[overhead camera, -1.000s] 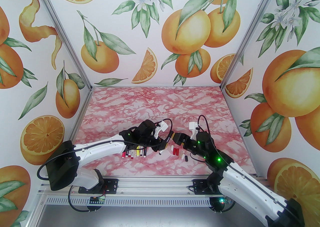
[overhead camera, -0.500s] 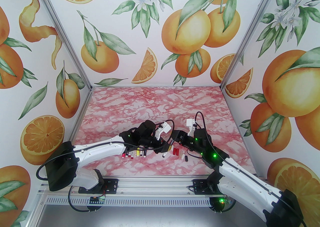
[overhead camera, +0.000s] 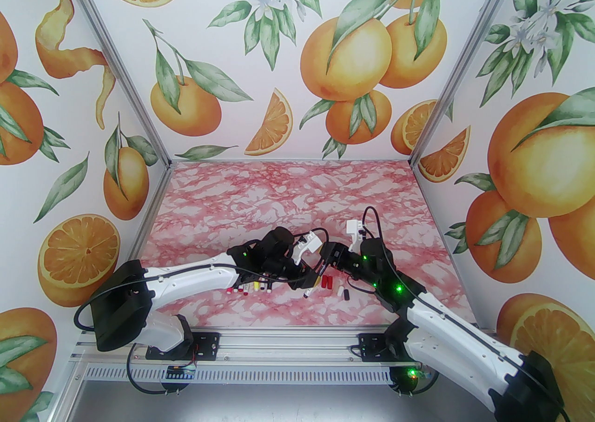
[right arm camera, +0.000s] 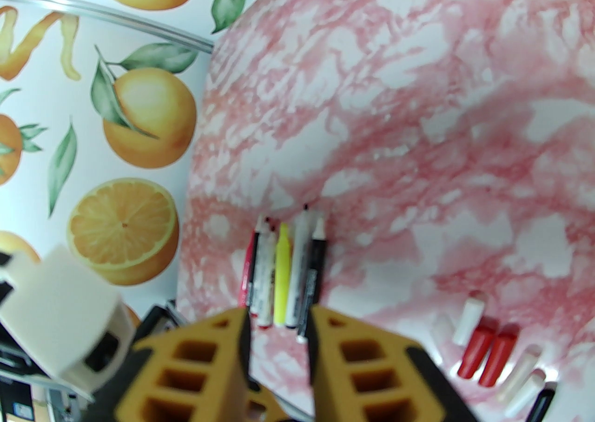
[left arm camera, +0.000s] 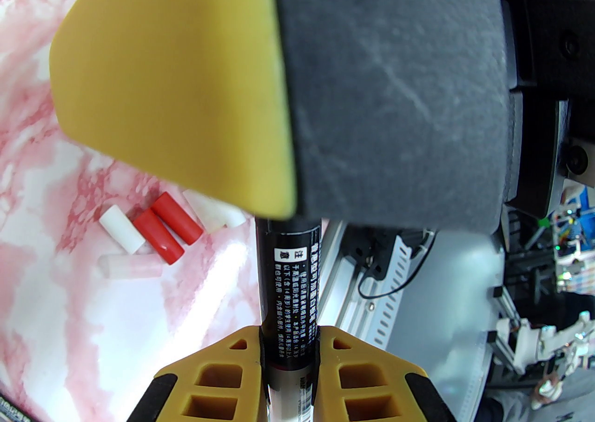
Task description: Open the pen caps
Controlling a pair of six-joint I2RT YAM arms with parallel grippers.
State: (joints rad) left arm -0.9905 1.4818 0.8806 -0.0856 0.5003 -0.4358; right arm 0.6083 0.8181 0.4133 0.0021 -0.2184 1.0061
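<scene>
The pen (left arm camera: 290,271) bore small white characters on a black barrel, too fine to read. The left gripper (left arm camera: 290,336) was clenched on that barrel. The pen's upper end was hidden behind a finger (left arm camera: 386,85) of the right gripper (right arm camera: 276,318); whether those jaws gripped could not be determined. Loose caps (left arm camera: 176,220), red and white, lay on the table (left arm camera: 37,271). Other pens (right arm camera: 282,271) lay in a row left of the caps, their print blurred.

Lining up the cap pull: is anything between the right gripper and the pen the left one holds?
Nothing visible. The right gripper sits at the far end of the pen clamped in the left gripper; loose caps lie aside on the table.
</scene>
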